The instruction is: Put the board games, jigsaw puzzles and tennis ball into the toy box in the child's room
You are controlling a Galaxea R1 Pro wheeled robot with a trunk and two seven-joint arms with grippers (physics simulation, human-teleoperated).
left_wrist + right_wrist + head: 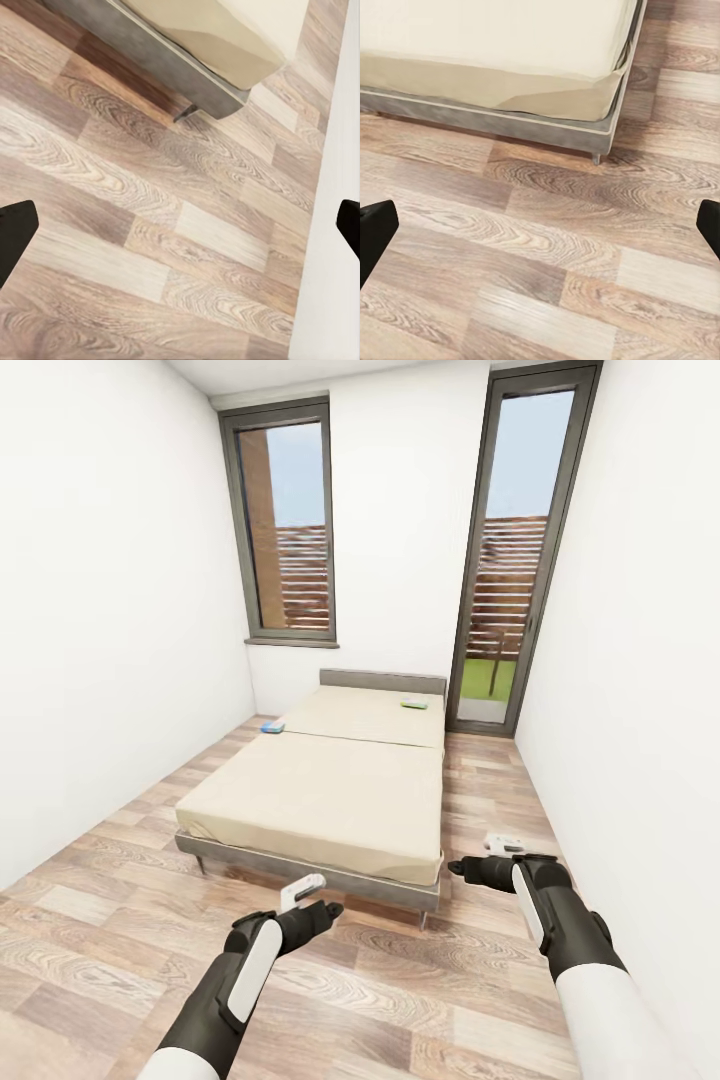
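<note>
— Head view first: what lies ahead?

— A narrow white-walled room with the bed [330, 790] in the middle, cream mattress on a grey frame, grey headboard against the far wall. Two board games lie on it. The small blue one [272, 728] sits at the mattress edge on the robot's left side, about where the two mattress halves meet. The other, greenish and flat [414, 704], rests near the headboard toward the right.

— And the arms?

— Both reach forward over the wooden floor [120, 950], short of the bed's foot. The left gripper [316, 885] hangs just before the bed frame's near edge; the right gripper [512, 845] is beside the bed's near right corner, close to the right wall.

— How do the jaws stand?

— Spread wide on both, holding nothing. In the left wrist view the dark fingertips [15, 232] sit at opposite edges of the picture with bare floor between, plus a corner of the bed and its leg [186, 112]. The right wrist view is alike: fingertips [375, 229] far apart, floorboards between, the foot of the bed [510, 82] beyond.

— Anything behind the bed?

— A tall window [290, 530] on the left and a glass door [515, 550] on the right, with slatted fencing and grass outside.
</note>
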